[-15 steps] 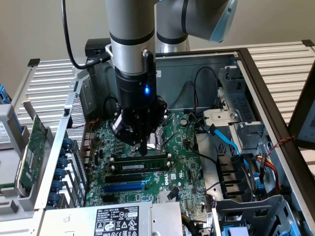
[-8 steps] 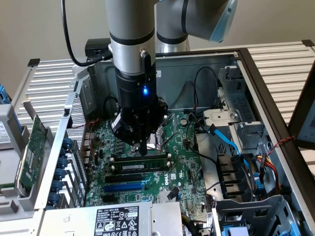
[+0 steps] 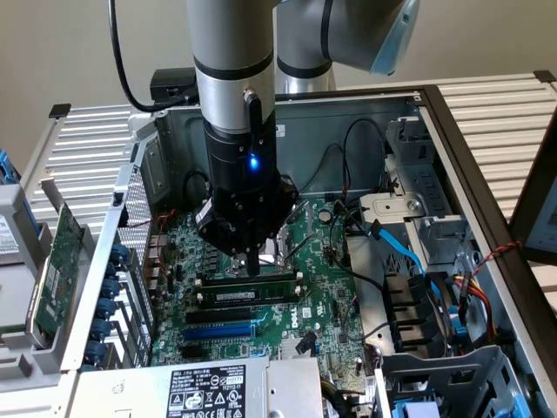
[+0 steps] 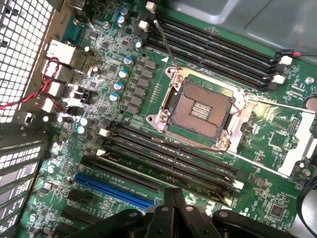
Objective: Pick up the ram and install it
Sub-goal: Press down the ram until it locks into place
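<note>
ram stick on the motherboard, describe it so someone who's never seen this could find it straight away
In the exterior view, find the open computer case and the green motherboard inside it. Just below the gripper, the ram stick stands in the group of black memory slots. Unlike the bare slots and the nearby blue slot, it shows a pale label strip.

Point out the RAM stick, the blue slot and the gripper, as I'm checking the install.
RAM stick (image 3: 233, 296): exterior view, on its pale label.
Blue slot (image 4: 114, 190): wrist view, mid-length.
Gripper (image 4: 174, 191): wrist view, between its shut jaws' tips.
</note>
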Controlling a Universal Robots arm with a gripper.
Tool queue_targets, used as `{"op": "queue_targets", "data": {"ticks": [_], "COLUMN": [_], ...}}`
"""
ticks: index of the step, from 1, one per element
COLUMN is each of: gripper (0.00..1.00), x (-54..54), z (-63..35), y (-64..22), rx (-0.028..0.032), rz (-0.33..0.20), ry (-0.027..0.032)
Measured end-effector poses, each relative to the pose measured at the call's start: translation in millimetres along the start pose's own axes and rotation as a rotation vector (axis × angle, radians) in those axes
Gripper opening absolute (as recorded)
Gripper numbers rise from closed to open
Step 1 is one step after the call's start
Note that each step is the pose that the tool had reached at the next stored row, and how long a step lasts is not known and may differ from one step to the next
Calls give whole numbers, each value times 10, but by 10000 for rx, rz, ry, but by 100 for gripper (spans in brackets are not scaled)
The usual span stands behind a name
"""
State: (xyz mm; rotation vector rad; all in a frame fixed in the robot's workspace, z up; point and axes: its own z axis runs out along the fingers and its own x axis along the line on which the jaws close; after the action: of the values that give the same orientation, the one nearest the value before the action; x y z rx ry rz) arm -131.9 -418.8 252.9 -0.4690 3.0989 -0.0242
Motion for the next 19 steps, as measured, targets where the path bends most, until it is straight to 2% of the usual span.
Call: {"op": "queue_targets", "data": {"ticks": [19], "gripper": [11], "x": [0], "z": [1], "y": [0], "rx": [23], "rz": [2376], "ry": [-7]}}
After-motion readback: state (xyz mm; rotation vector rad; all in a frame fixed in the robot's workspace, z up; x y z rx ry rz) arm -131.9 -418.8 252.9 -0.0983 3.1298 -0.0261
